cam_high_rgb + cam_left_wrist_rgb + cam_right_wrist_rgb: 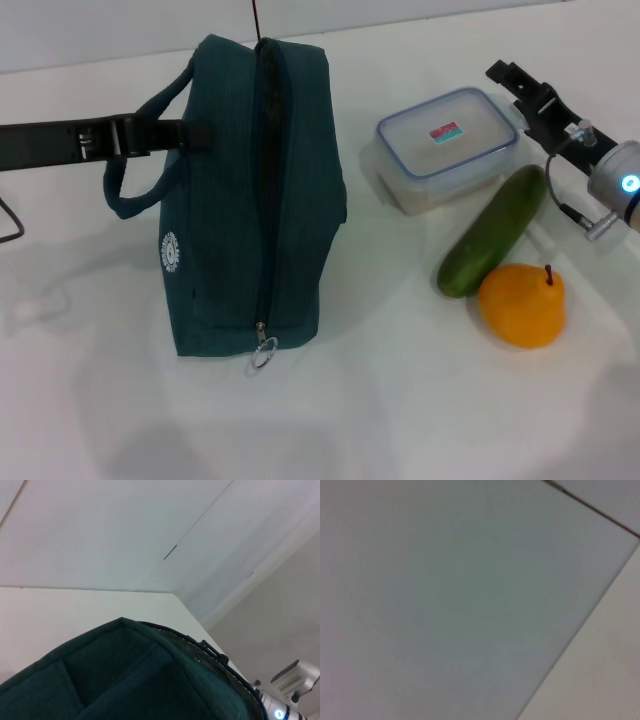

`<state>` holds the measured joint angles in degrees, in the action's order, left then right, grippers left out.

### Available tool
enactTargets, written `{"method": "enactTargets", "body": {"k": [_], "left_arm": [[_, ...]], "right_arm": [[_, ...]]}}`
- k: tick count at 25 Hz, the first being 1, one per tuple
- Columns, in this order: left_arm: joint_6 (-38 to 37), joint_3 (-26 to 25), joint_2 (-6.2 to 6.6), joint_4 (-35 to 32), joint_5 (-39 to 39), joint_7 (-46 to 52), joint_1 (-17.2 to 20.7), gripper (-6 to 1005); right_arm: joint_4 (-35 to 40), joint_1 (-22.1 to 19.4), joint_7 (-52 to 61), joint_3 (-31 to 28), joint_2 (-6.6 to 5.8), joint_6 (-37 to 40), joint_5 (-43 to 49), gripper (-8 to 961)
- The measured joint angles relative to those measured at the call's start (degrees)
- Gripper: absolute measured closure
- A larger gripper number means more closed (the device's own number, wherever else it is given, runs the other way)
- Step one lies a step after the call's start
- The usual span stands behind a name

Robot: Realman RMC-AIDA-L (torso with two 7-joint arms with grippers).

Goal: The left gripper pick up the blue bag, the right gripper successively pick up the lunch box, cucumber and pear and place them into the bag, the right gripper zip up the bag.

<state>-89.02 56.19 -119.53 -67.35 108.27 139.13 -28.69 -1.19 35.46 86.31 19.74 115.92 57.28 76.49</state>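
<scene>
Nearest you, the blue bag (255,200) stands on the table (400,420), zipper open; your left gripper (195,134) sits at its handle (grip can't be told). Beside it lie lunch box (447,146), cucumber (494,232) and pear (522,304). Right gripper (505,75), jaw state unclear, could nudge the box away.

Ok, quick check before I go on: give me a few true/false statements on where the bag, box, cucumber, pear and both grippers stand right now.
1. The blue bag is zipped shut. False: it is unzipped.
2. The lunch box is inside the bag. False: it sits on the table beside the bag.
3. The cucumber touches the pear. True.
4. The right gripper holds the pear. False: it hovers by the lunch box, holding nothing.
5. The left gripper is at the bag's handle. True.
</scene>
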Motion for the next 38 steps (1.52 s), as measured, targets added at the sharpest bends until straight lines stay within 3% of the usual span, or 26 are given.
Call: {"method": "enactTargets", "body": {"k": [12,25,31,38], "left_arm": [[0.0,0.0,0.0,0.1,0.0,-0.6,-0.1,929],[0.1,0.0,0.0,0.2,0.0,-1.2,0.0,929],[0.1,0.2,-0.08,0.2,0.0,-1.2,0.0,929],[0.3,0.2,-0.09,0.2,0.0,-1.3,-0.2,929]], "right_arm": [[-1.6,1.0,0.1,1.2,0.2,-1.4,0.4,132],[-2.4,0.8,0.1,1.7,0.27,1.0,0.4,291],[-2.5,0.3,0.1,1.7,0.27,1.7,0.4,430],[-2.6,0.1,0.1,2.5,0.26,2.3,0.4,499]]}}
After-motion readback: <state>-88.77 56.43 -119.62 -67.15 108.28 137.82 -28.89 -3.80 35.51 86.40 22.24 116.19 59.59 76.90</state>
